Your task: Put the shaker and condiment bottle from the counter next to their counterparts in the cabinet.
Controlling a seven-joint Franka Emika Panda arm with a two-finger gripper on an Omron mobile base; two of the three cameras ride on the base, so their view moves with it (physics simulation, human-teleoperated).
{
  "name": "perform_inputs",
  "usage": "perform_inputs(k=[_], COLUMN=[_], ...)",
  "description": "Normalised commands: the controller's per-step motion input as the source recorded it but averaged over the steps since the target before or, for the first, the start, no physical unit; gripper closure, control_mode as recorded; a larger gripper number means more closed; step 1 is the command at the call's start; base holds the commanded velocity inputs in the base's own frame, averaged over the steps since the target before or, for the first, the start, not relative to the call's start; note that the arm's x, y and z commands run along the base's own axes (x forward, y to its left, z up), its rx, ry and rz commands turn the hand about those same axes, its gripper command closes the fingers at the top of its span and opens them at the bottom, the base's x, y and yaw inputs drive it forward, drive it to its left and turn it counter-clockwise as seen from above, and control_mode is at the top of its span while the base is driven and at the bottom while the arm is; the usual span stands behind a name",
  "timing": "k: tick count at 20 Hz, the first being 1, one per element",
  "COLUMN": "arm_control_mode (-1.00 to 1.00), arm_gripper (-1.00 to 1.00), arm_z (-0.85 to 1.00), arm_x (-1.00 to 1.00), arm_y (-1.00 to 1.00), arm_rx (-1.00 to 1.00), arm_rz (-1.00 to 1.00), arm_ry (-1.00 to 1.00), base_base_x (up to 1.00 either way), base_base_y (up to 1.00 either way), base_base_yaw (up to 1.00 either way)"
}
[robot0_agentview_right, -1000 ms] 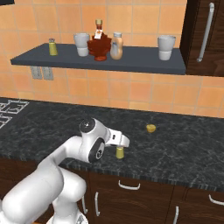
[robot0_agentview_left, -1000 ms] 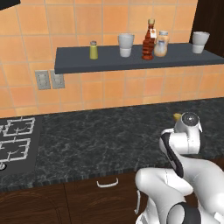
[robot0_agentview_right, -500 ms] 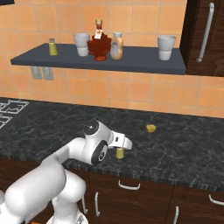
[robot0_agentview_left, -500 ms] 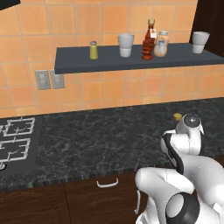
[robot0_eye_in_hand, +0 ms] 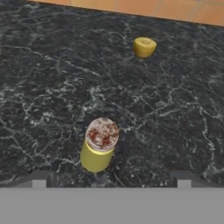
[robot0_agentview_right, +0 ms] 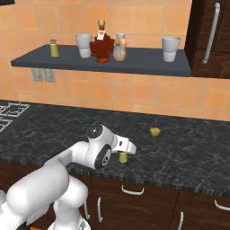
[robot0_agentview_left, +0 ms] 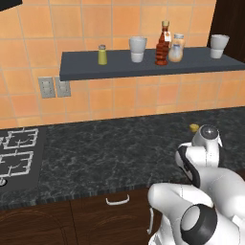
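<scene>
The shaker (robot0_eye_in_hand: 99,146) looks light, rigid and slick (capped): grip mid-body. The tool (robot0_eye_in_hand: 109,177) hovers spread wide above the worktop (robot0_eye_in_hand: 52,78).

Counter (robot0_agentview_right: 188,152): shaker (robot0_eye_in_hand: 99,145) upright near front edge; small yellow piece (robot0_eye_in_hand: 144,47) behind it, apart. Cabinet (robot0_agentview_right: 134,67): twin shaker (robot0_agentview_right: 54,48), two cups, condiment bottle (robot0_agentview_right: 101,44) touching pale orange bottle (robot0_agentview_right: 119,47).

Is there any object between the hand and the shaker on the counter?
No, nothing visible. In the hand view the shaker stands upright on the counter just ahead of the hand, with only bare stone between them. The small yellow object lies farther away, beyond the shaker.
</scene>
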Motion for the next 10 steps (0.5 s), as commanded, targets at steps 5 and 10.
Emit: perform_inputs(k=[5, 10], arm_control_mode=[-1.0, -1.0], arm_gripper=[-1.0, -1.0], arm_z=[-0.09, -0.1], arm_x=[0.07, 0.07], arm_y=[0.09, 0.13], arm_rx=[0.0, 0.0], arm_rz=[0.0, 0.0], arm_ry=[0.0, 0.0], base_base_x=[0.0, 0.0], base_base_y=[0.0, 0.0], base_base_yaw=[0.0, 0.0])
